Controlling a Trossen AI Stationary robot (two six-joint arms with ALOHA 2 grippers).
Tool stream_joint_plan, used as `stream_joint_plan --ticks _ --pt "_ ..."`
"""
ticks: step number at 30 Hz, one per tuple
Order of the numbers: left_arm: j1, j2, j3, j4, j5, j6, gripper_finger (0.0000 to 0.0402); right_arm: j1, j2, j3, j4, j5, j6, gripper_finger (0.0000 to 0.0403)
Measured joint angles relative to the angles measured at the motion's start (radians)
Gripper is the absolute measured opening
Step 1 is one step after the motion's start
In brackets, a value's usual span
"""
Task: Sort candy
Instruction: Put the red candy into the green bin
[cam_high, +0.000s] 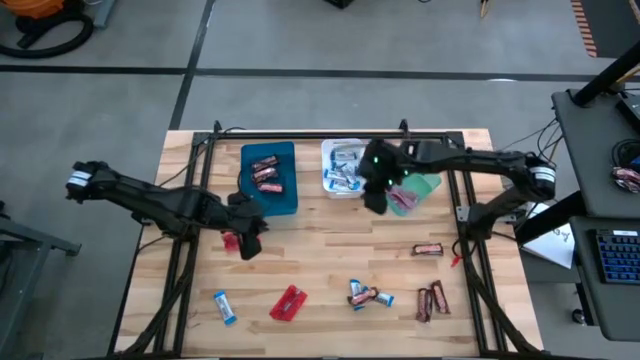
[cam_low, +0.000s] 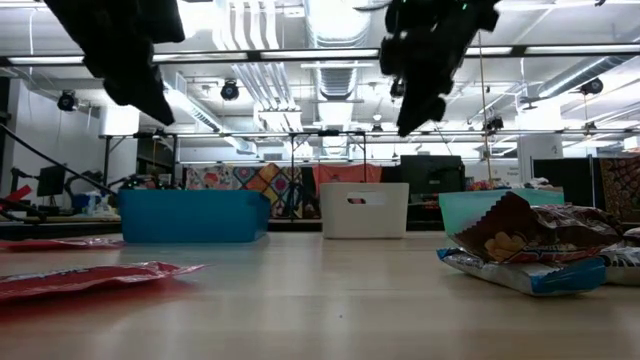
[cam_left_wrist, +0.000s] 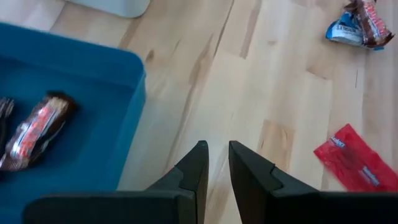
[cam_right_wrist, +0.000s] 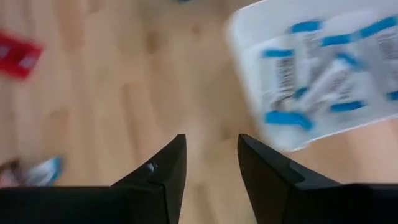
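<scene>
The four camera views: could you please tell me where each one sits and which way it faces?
High view: overhead, looking straight down at the table; both arms show.
Low view: at tabletop height, facing the room; both arms hang in from above.
Left wrist view: on the left arm, over the blue tray; left end effector empty.
Right wrist view: on the right arm, near the white tray; right end effector empty.
High and low views share all three trays.

High view looked straight down; low view sat level at tabletop – both shared the deep blue plastic tray; wrist views hovered close above the pale wooden plank table
</scene>
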Motion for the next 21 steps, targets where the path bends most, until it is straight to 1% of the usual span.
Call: stream_joint_plan --ticks 3,5,11,13,16,21 --pt "-0.001 0.032 0.000 0.003 0.001 0.011 0.0048 0.089 -0.010 0.000 -0.053 0.001 0.034 0.0127" --pt "-0.003 0.050 0.000 -0.015 0.025 -0.001 0.0048 0.144 -0.011 0.000 -0.081 0.001 0.073 0.0122" --pt "-0.008 0.117 0.000 -0.059 0.214 -0.095 0.0048 0.292 -0.010 -0.007 -0.146 0.002 0.202 0.0112" --pt "-0.015 0.149 0.000 -0.065 0.258 -0.114 0.0048 0.334 -0.010 -0.014 -0.151 0.002 0.252 0.0113" --pt "-0.028 0.203 0.000 -0.077 0.271 -0.126 0.0048 0.393 -0.010 -0.025 -0.151 0.005 0.325 0.0122" --pt "-0.029 0.301 0.000 -0.169 0.274 -0.206 0.0057 0.470 -0.010 -0.041 -0.146 0.031 0.397 0.0144"
